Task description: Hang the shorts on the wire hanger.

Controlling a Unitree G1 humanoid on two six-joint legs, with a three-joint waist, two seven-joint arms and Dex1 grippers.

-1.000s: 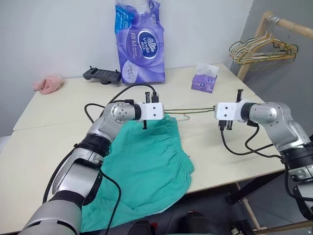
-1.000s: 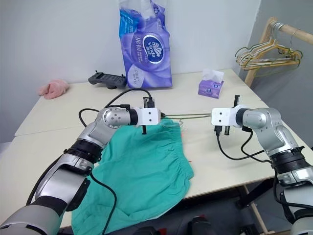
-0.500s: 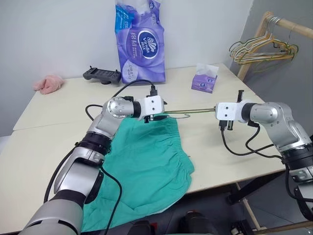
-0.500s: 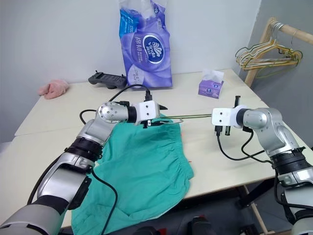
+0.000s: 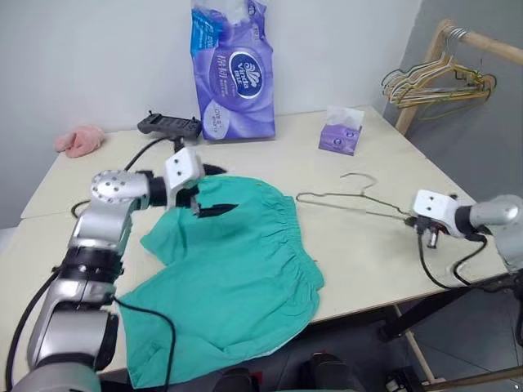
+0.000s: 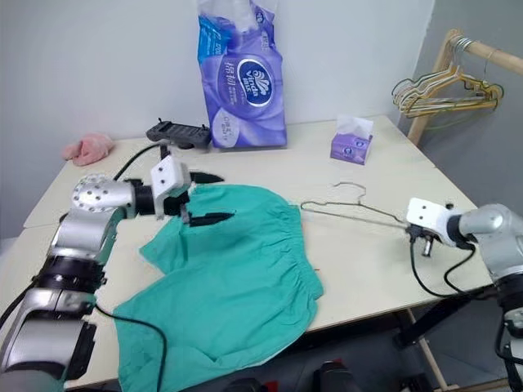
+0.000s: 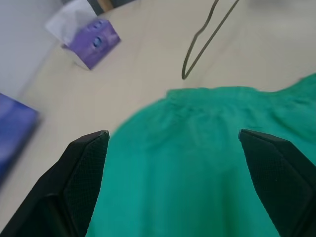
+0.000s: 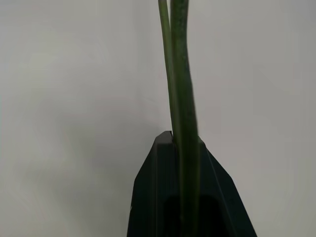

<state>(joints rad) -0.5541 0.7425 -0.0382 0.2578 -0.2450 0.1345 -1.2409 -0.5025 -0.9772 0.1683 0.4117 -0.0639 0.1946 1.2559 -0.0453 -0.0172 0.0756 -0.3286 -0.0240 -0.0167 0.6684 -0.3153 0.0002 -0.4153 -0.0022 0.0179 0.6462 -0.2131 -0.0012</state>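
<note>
Pinching one end of the wire hanger [image 5: 353, 199], the right fingers [image 5: 413, 220] are closed tight, the rest of it stretching away over the table [image 5: 327, 163]. The left fingers [image 5: 214, 189] spread wide and empty above the shorts [image 5: 237, 278], which lie flat well below them.

Silver-grey jointed arms, white wrist blocks, black jaws, seemingly black cables.

Almost no gap shows between the shorts [image 5: 237, 261] and the wire hanger [image 5: 351, 200]; toward the wall stand the purple tissue pack [image 5: 230, 69], tissue box [image 5: 340, 137] and black controller [image 5: 169, 124]; a hanger cluster [image 5: 437, 80] crowds the right rail
</note>
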